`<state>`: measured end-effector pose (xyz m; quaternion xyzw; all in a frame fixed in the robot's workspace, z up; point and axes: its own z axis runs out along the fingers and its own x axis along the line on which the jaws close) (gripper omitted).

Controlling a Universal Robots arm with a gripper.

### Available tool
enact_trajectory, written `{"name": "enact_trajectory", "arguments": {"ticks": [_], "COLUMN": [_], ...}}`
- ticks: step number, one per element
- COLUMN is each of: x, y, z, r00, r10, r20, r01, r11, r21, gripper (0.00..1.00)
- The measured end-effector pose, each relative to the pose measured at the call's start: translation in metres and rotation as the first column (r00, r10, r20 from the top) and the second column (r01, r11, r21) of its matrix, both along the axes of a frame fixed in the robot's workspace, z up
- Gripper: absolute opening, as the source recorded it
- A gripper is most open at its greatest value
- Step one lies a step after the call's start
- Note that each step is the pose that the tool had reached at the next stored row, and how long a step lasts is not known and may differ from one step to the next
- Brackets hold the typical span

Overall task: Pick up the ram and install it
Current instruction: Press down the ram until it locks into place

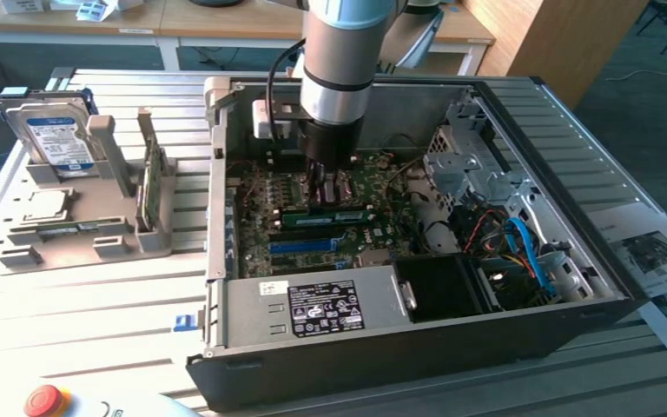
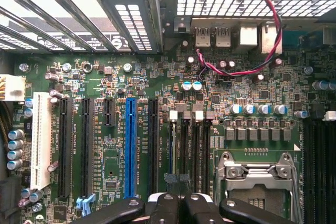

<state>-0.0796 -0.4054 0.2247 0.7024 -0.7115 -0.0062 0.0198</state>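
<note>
Pincer [image 2: 178, 203] fingers sit pressed together above your motherboard [image 2: 131, 77]; the arm [image 1: 336, 78] hides the slots at twelve o'clock, and whether the ram is pinched stays unclear.

Looking straight down on the motherboard [image 2: 136, 85]: a blue slot [image 2: 130, 148] runs between black slots, a white slot [image 2: 41, 145] off to one side. The gripper [image 2: 178, 203] sits closed over the narrow memory slots [image 2: 195, 150], beside the metal CPU socket [image 2: 257, 174]. A red-and-black wire [image 2: 262, 51] loops near the rear ports.
</note>
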Motion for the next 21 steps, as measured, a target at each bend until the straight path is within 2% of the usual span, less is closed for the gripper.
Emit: {"name": "enact_trajectory", "arguments": {"ticks": [21], "x": [0.0], "y": [-0.0002], "z": [-0.002], "r00": [1.0], "r10": [0.0], "r20": [0.0], "r01": [0.0], "r11": [1.0], "r21": [0.0], "gripper": [0.1]}}
